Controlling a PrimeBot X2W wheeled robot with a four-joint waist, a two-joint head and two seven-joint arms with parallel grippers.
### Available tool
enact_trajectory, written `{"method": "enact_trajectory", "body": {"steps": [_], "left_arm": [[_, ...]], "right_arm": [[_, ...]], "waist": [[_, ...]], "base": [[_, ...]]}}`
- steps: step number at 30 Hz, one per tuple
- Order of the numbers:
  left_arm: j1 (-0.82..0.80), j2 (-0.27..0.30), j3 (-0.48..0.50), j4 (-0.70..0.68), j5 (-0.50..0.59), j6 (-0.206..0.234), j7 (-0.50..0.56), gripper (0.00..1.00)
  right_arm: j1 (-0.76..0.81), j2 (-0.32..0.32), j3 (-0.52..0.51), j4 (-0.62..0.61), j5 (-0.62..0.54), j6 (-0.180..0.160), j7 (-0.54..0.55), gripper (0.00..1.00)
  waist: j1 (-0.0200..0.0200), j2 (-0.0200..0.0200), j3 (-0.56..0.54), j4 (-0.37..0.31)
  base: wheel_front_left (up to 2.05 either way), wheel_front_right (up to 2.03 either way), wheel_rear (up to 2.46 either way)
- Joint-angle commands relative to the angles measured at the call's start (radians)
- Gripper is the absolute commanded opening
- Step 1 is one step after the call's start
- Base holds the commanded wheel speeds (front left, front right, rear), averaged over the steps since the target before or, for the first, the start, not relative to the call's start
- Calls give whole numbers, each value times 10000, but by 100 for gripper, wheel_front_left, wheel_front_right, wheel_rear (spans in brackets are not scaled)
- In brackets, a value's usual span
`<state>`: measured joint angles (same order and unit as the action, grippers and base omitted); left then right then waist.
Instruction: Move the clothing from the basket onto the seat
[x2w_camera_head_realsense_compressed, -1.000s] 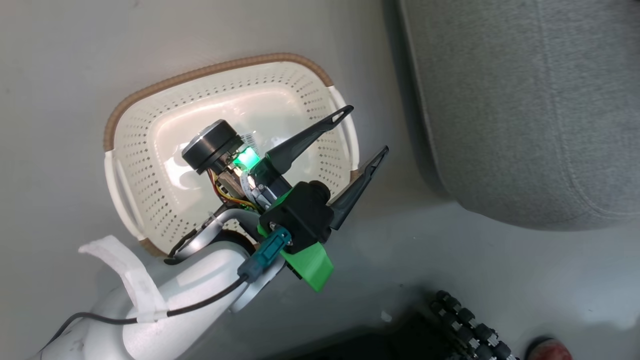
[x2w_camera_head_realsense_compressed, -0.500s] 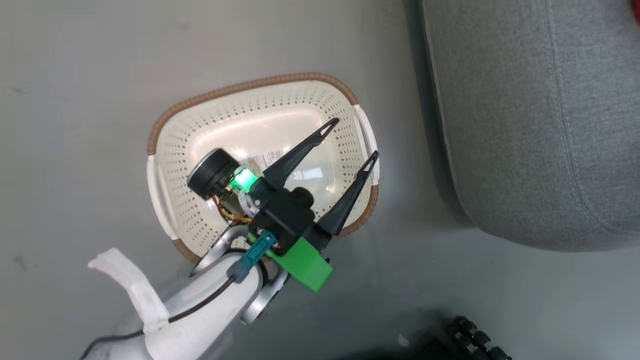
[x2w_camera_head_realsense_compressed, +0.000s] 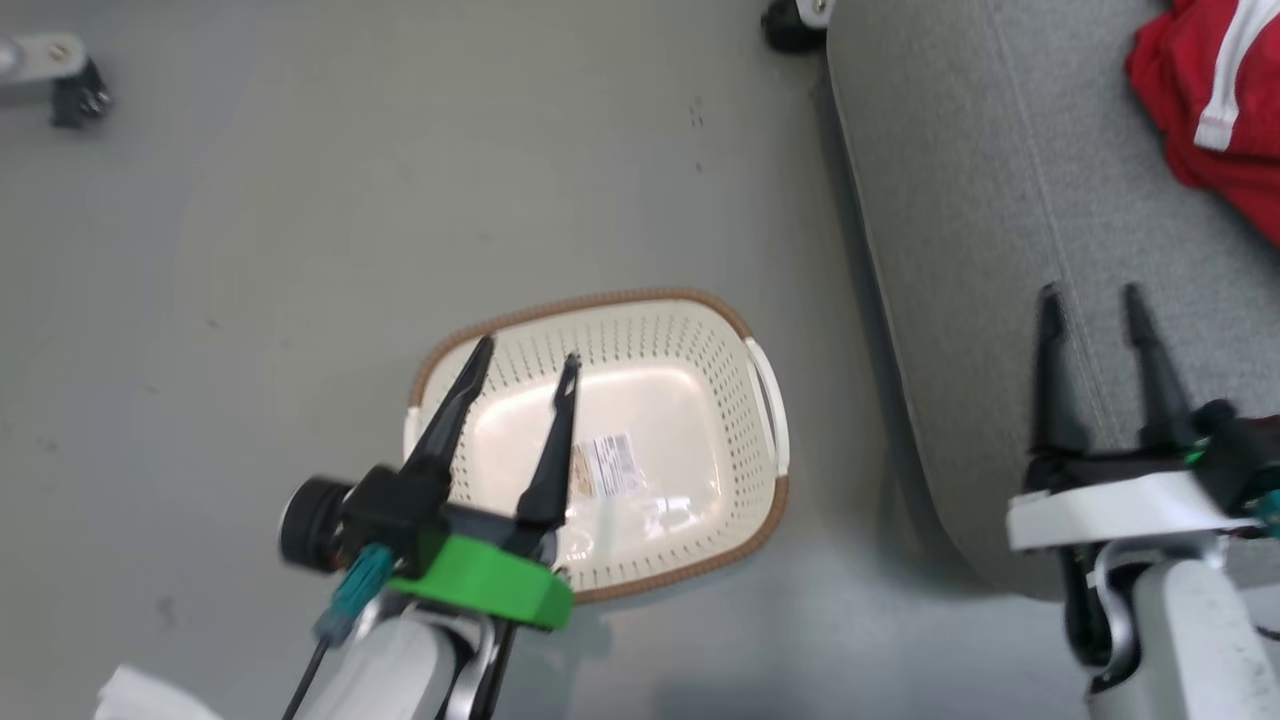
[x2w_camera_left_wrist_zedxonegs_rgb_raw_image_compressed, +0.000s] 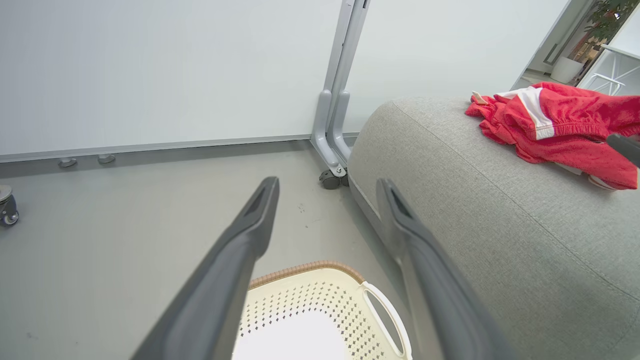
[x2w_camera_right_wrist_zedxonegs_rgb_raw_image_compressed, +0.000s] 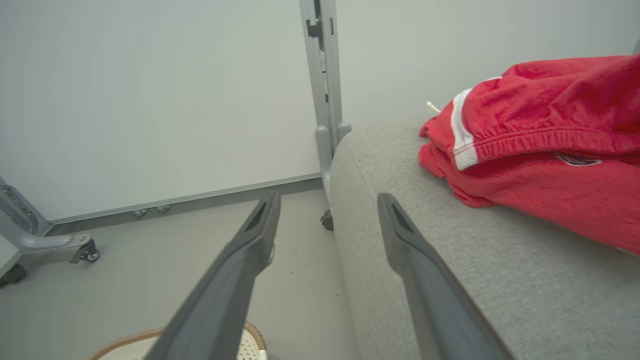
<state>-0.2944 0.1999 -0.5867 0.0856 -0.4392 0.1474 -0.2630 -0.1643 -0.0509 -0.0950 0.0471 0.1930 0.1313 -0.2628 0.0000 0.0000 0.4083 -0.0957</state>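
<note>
lying on the seat: the clothing (x2w_camera_head_realsense_compressed: 1215, 110), a crumpled red heap with white stripes, sits on top of the grey seat (x2w_camera_head_realsense_compressed: 960, 250), toward its far right part in the head view; the picture's edge cuts the heap off.
basket: the basket (x2w_camera_head_realsense_compressed: 650, 330) stands on the floor (x2w_camera_head_realsense_compressed: 250, 250) just beside the seat's edge; no garment in it, just a printed sticker (x2w_camera_head_realsense_compressed: 608, 465) on its bottom.
left gripper: the left gripper (x2w_camera_head_realsense_compressed: 528, 352) hangs over the near-left part of the basket, its fingers (x2w_camera_head_realsense_compressed: 455, 415) spread apart with nothing between them.
right gripper: the right gripper (x2w_camera_head_realsense_compressed: 1090, 292) hangs over the seat's near part, its fingers apart, gripping nothing and not touching the red cloth.
key relation: from the right fingers the clothing lies ahead and to the right, near but apart; from the left fingers it lies well apart, across the seat's rounded edge. the right arm is plainly the nearer.
long axis: in the wrist views the heap spreads along the seat top more than it rises; its full length cannot be told, since it is cropped.
task progress: judged from this, the move looks finished, with everything red on the seat and none in the basket.
next move: probably only a check of the basket and drawing the arms clear; if the heap needs a nudge inward, the right arm would suit.
risk: a low finger could snag the cloth when pulling away.
</note>
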Motion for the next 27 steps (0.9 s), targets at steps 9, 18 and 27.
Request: {"method": "enact_trajectory", "body": {"steps": [9,18,27], "left_arm": [[3285,-603,2907,-1044,1607,-350,-11,100],[5255,-1057,4693,-1676,2513,-1202,-10,100],[6603,-1345,5480,-1521,3095,-1778,-11,100]], "right_arm": [[1454,-30,1347,195,-212,-12,-28,100],[2733,-191,1255,98,-244,-10,-28,100],[3552,-381,1617,186,-461,-10,-28,100]], "waist": [[0,0,-3847,943],[0,0,-4767,882],[0,0,-5255,488]], "base": [[0,0,0],[0,0,0],[0,0,0]]}}
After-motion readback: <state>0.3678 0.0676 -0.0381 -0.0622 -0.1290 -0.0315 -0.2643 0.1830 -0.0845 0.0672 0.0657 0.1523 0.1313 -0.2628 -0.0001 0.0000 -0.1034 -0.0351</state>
